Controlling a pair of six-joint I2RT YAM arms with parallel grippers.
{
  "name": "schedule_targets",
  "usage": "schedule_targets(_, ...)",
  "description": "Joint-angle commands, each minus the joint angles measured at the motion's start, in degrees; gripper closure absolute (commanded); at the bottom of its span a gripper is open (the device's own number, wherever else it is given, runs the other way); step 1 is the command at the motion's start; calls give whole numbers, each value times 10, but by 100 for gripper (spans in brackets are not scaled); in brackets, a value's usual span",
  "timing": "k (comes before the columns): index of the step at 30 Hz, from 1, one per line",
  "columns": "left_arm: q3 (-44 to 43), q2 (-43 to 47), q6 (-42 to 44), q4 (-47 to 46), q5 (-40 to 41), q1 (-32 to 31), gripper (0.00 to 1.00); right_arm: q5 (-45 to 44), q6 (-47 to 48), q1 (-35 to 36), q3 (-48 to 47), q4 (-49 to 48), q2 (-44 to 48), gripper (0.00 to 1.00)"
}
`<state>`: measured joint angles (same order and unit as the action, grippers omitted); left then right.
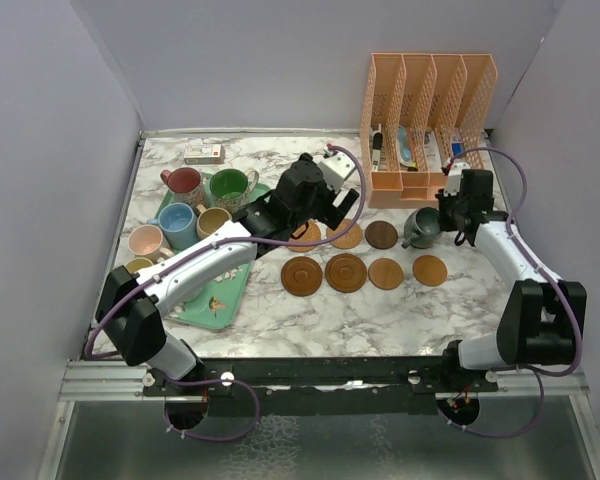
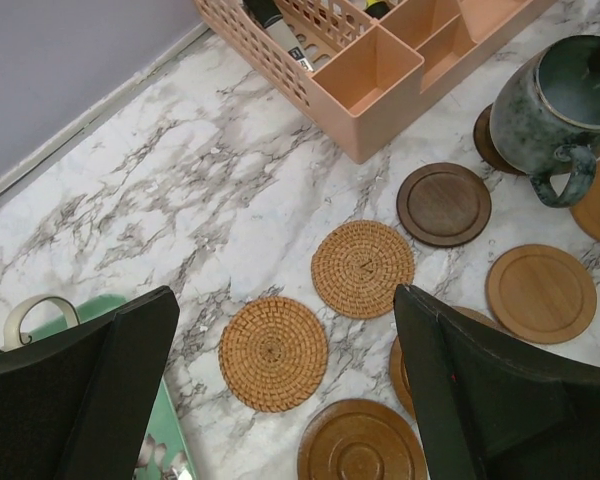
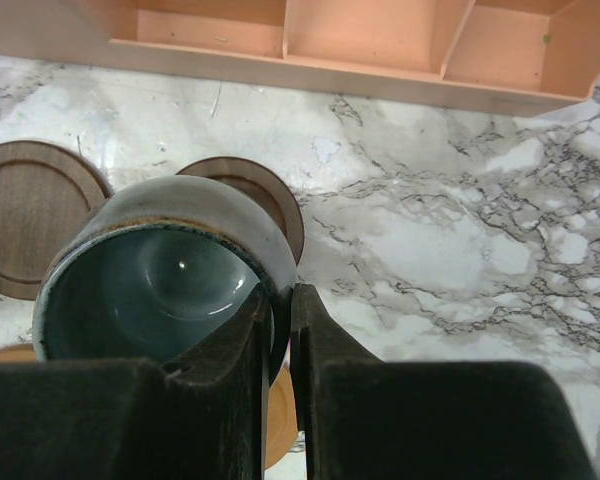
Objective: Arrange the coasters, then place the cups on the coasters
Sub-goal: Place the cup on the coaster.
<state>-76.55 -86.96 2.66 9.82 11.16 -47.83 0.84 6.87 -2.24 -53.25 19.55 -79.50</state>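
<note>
**Teal mug pinched by the rim, other hand wide open over the coasters**

The right gripper (image 3: 283,310) is clamped tight on the rim of the dark grey-teal mug (image 3: 150,270), one finger inside the wall and one outside. The mug's mouth faces up at the wrist camera. Directly under the mug a dark wooden coaster (image 3: 265,190) pokes out past its far side (can't tell if the mug is resting on it or hanging just above). A second dark coaster (image 3: 25,225) lies off to that hand's left. The peach desk organizer (image 3: 380,60) stands out beyond the fingertips.

The left gripper (image 2: 285,300) has its fingers spread really wide and nothing in them. Down between the two fingers sit a nearer woven coaster (image 2: 273,353) and a farther woven coaster (image 2: 363,268), just beside each other on the marble tabletop (image 2: 180,180). A ringed brown coaster (image 2: 360,450) lies closer in toward the palm. A light wooden coaster (image 2: 541,293) lies out past the right finger.

From the top view, the red mug (image 1: 185,183), green mug (image 1: 228,185) and blue mug (image 1: 178,222) are bunched at the mint-green tray (image 1: 220,300). That's off to the left gripper's left, none of them on a coaster.
</note>
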Motion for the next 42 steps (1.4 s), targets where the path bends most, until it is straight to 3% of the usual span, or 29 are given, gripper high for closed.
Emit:
schedule_targets(1, 16, 30, 13, -33, -12, 5, 7, -15, -24, -2, -44, -32, -20, 99)
schedule_targets(9, 38, 47, 14, -52, -14, 9, 6, -30, -36, -3, -58, -34, -44, 99)
schedule_targets(24, 48, 52, 20, -60, -23, 9, 6, -7, 26, -3, -103, 17, -108, 99)
schedule_targets(42, 50, 59, 23, -61, -27, 14, 6, 14, 36, -5, -127, 44, -103, 99)
